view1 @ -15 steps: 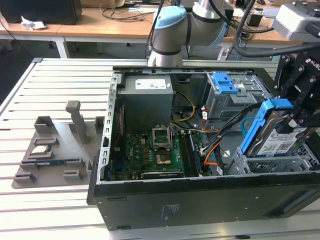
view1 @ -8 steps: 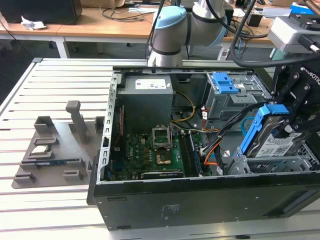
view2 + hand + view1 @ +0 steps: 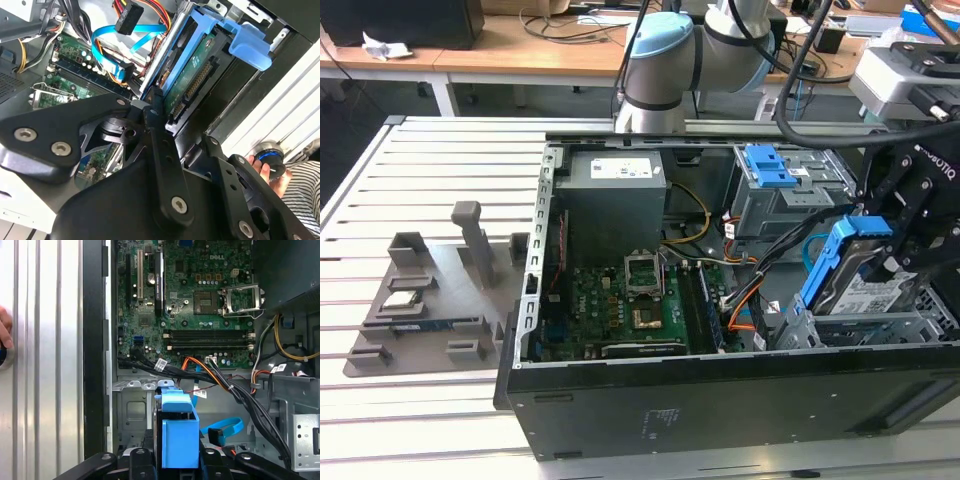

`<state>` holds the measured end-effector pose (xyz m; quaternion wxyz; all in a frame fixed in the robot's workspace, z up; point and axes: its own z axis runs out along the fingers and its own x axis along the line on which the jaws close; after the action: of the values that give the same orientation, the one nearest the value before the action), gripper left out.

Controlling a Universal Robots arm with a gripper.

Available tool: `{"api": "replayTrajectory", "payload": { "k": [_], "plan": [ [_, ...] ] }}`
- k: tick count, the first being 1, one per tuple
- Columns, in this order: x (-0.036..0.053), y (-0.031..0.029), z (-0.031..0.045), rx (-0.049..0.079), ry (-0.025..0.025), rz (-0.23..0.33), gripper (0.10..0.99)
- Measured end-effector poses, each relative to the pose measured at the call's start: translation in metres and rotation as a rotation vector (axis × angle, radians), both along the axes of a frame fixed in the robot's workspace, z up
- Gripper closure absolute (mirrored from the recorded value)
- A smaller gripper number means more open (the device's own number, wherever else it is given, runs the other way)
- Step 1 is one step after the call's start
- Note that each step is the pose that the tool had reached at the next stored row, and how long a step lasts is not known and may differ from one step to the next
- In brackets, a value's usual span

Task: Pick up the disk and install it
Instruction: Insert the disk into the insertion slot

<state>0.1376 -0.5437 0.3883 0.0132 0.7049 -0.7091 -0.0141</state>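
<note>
Gripper (image 3: 880,262) jaws clamping the disk (image 3: 855,285) by its blue frame, holding it tilted above the grey drive cage (image 3: 880,328) inside the open computer case (image 3: 720,395), motherboard (image 3: 620,300) lying beside

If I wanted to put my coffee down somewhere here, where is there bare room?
The slatted table is bare between its far edge and the grey fixture, and along the near strip in front of the case. Inside the case it is crowded: cables, and the end effector holding the disk.
</note>
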Motion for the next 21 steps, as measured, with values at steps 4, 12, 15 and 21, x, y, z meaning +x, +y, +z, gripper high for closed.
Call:
{"api": "replayTrajectory", "payload": {
  "k": [4,12,15,21],
  "plan": [
    [0.0000,0.0000,-0.0002,0.000,0.0000,0.000,0.710],
    [0.0000,0.0000,-0.0003,0.000,0.0000,0.000,0.847],
    [0.0000,0.0000,-0.0003,0.000,0.0000,0.000,0.980],
    [0.0000,0.0000,-0.0004,0.000,0.0000,0.000,0.980]
  ]
}}
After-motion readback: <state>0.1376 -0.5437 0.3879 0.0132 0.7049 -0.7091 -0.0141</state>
